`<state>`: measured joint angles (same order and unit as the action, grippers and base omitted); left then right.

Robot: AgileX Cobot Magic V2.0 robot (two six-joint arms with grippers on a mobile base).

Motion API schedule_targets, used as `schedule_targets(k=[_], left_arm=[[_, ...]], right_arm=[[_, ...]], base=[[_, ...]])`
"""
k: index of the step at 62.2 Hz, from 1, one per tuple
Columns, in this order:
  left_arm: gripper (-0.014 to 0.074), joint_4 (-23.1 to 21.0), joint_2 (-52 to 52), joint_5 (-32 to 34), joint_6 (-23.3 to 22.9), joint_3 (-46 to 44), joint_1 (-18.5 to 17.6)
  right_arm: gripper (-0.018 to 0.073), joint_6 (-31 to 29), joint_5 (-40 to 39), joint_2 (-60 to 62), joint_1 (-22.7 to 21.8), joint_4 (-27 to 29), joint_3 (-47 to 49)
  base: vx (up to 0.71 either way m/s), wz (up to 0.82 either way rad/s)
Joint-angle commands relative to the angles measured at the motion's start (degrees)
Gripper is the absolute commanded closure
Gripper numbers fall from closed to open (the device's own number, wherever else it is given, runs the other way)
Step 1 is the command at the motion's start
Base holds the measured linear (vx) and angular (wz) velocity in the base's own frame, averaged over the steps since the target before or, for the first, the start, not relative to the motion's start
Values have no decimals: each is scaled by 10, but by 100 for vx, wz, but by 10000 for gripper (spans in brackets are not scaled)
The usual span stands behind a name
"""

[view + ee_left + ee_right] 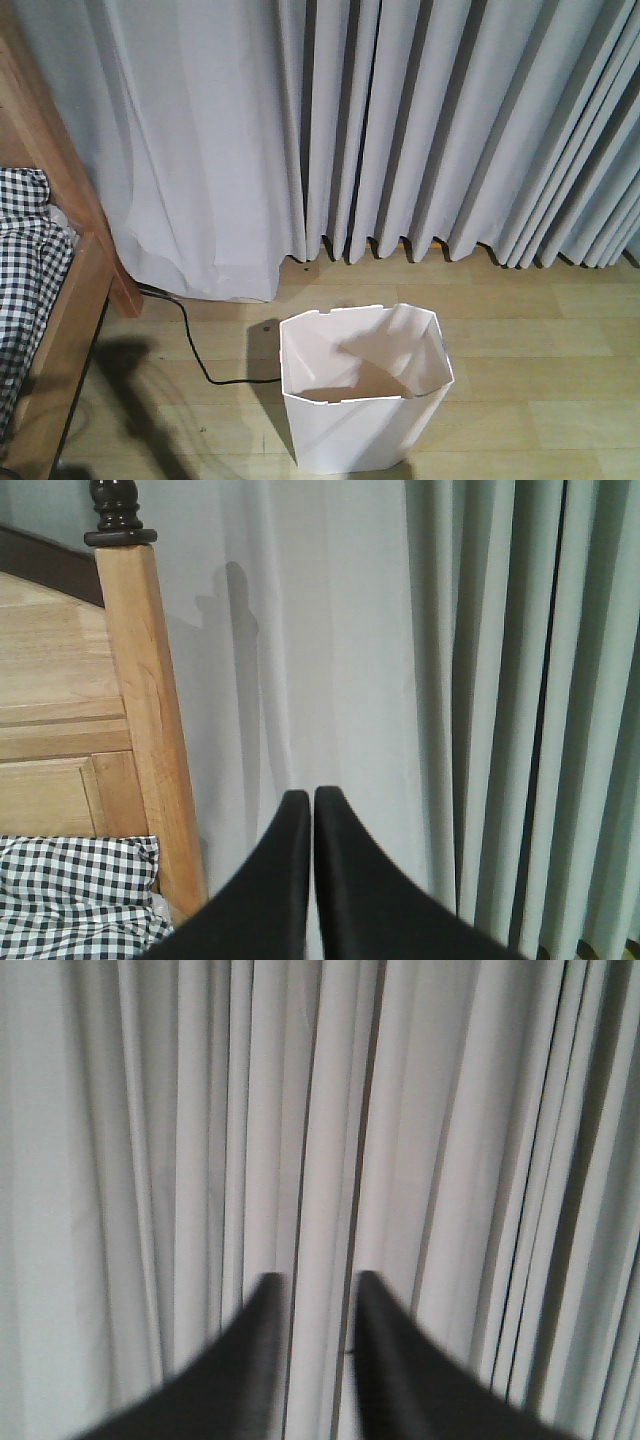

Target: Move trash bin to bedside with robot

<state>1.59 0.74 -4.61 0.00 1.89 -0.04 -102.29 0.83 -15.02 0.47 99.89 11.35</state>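
Trash bin (365,395) on wood floor (540,340) before curtains (450,130); left end effector (312,798) pressed together; right end effector (318,1285) spread.

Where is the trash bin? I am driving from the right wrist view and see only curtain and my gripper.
Observer: In the front view the trash bin stands upright on the wooden floor, in front of the curtain; no gripper touches it.
Operator: And the bed?
Observer: The bed frame with checked bedding lies at the front view's left edge, apart from the bin.
Operator: Anything between them?
Observer: A black cable runs across the floor between bed and bin.
Operator: How is the left gripper?
Observer: The left gripper is shut, facing the curtain beside the bedpost.
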Motion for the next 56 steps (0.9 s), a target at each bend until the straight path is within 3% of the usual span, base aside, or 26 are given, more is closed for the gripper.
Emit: schedule_targets(k=[1, 33, 38, 45, 56], left_arm=[[603, -5, 9, 43, -8, 7, -4], [603, -5, 9, 43, -8, 7, -4], [603, -5, 9, 43, -8, 7, -4], [603, -5, 9, 43, -8, 7, -4], [603, -5, 9, 43, -8, 7, -4]], right_arm=[[573, -1, 18, -4, 1, 26, 16], [568, -1, 4, -4, 1, 26, 16], [568, 12, 13, -4, 1, -5, 16], [568, 202, 41, -2, 1, -244, 16], [568, 695, 53, -1, 1, -692, 16]], base=[[0, 0], [0, 0], [0, 0], [0, 0], [0, 0]])
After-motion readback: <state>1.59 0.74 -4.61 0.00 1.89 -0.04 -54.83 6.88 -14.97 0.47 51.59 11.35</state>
